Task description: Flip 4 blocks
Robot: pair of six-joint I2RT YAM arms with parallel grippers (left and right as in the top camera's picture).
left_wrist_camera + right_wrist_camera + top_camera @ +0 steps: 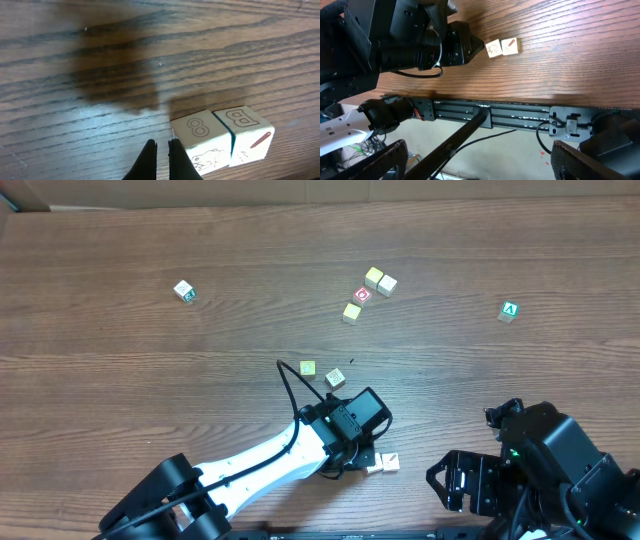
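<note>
A white-and-green cube (183, 291) sits alone at the far left of the table (100, 380). The left arm (260, 460) reaches in from the near-left corner towards the middle.

Just beyond the arm's head lie two of the blocks, slightly apart. One is the yellow block (307, 368). The other, the pale block (335, 378), is to its right and a little nearer.

The left gripper (162, 146) points down at the wood with its jaws pressed together, holding nothing. Its tips stand just beside the near left corner of the 8 block (196, 127). Whether they touch it cannot be told. The B block (244, 122), with a red mark on its side, sits at a slight angle to the 8 block's right face. This pair lies close to the table's near edge.

Further right and far, the red-circle cube (362, 295) is clustered with three pale-yellow cubes (375, 277), well apart from both arms. The green A cube (509, 311) is far right.

The right arm (550, 455) is at the near-right corner. The right gripper (479, 150) is spread wide and empty, to the right of the pair.
</note>
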